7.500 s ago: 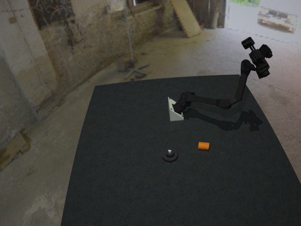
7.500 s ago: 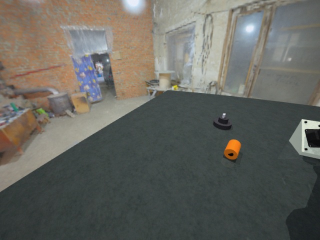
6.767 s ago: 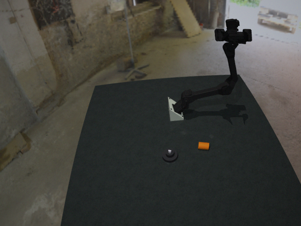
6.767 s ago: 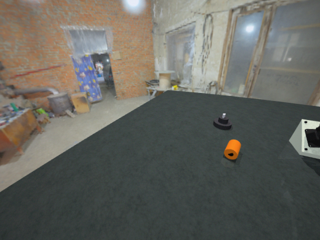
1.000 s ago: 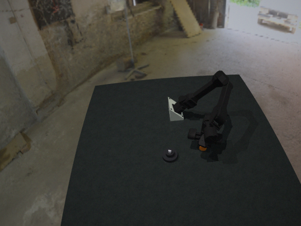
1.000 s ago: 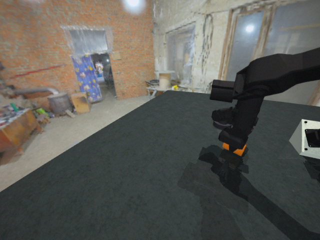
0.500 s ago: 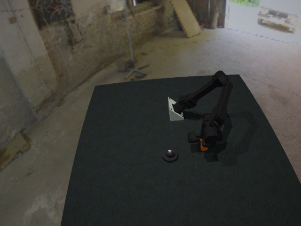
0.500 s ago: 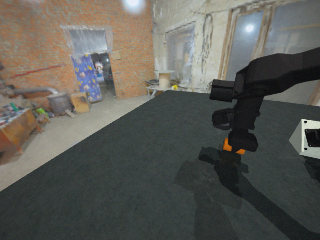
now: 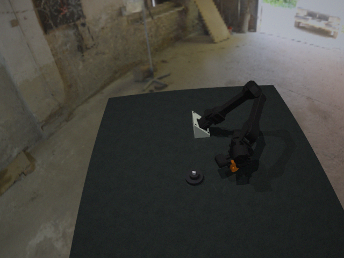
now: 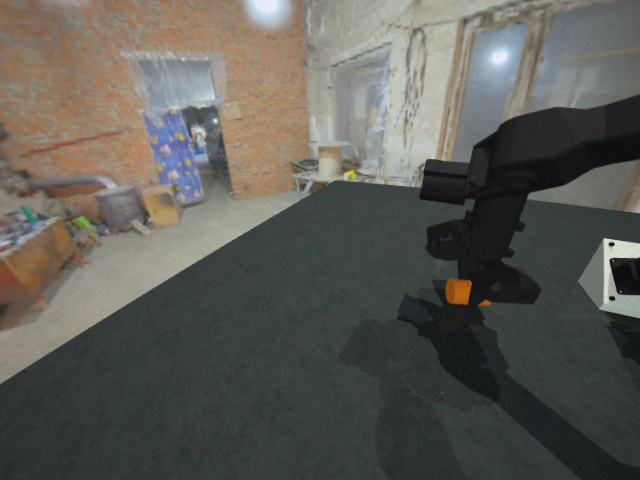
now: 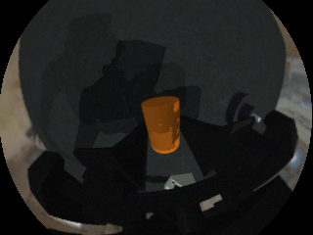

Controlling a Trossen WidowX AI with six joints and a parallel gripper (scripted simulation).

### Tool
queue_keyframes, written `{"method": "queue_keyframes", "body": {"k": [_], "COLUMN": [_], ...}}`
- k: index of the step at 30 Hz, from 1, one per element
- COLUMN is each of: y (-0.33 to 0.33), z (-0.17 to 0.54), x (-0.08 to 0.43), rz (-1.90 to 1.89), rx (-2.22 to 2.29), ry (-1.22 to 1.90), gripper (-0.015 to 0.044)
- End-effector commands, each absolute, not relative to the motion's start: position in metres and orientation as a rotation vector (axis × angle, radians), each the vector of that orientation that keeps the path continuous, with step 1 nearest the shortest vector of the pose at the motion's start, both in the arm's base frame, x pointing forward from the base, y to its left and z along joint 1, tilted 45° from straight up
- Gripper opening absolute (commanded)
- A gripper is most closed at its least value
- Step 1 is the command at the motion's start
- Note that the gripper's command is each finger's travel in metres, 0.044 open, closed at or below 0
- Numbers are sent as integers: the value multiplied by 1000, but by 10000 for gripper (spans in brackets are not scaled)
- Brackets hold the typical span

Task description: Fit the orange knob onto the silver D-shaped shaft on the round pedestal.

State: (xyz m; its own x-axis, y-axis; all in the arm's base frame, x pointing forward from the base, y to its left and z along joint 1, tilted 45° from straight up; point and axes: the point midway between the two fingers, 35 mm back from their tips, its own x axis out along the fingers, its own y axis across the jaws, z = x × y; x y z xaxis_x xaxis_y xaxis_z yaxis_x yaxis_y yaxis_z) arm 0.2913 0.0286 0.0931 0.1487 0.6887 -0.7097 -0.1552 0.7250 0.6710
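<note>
Top view, from the near edge going back: round dark pedestal (image 9: 194,181) (image 11: 235,105) stands on the tabletop (image 9: 144,210) (image 10: 248,361) (image 11: 54,73), roughly midway between left and right edges. Silver shaft (image 9: 193,172) (image 11: 256,117) sticks up from its middle, no knob on it; flat side too small to make out. Slightly farther back and toward the right edge, jaws (image 9: 234,165) (image 10: 469,293) are closed on the orange knob (image 9: 234,167) (image 10: 458,291) (image 11: 162,124), one finger each side. Knob is off the tabletop, tipped sideways in exterior view, well apart from the pedestal; hole can't be made out. Black arm (image 9: 236,102) (image 10: 553,147) bends up and over from the pale angled mount (image 9: 201,134) (image 10: 594,279) (image 11: 184,180), which sits toward the far edge, between the far corners. Beyond the far edge: concrete floor (image 9: 194,61), yellowish stepped board (image 9: 212,20) leaning.
</note>
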Motion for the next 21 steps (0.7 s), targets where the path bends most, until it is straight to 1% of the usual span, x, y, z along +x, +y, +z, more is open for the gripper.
{"method": "queue_keyframes", "body": {"k": [1,12,21], "y": [28,28,28], "z": [94,94,94], "x": [292,292,292], "rz": [701,915,973], "rx": [427,115,24], "ry": [1247,1083,1030], "gripper": [179,179,179]}}
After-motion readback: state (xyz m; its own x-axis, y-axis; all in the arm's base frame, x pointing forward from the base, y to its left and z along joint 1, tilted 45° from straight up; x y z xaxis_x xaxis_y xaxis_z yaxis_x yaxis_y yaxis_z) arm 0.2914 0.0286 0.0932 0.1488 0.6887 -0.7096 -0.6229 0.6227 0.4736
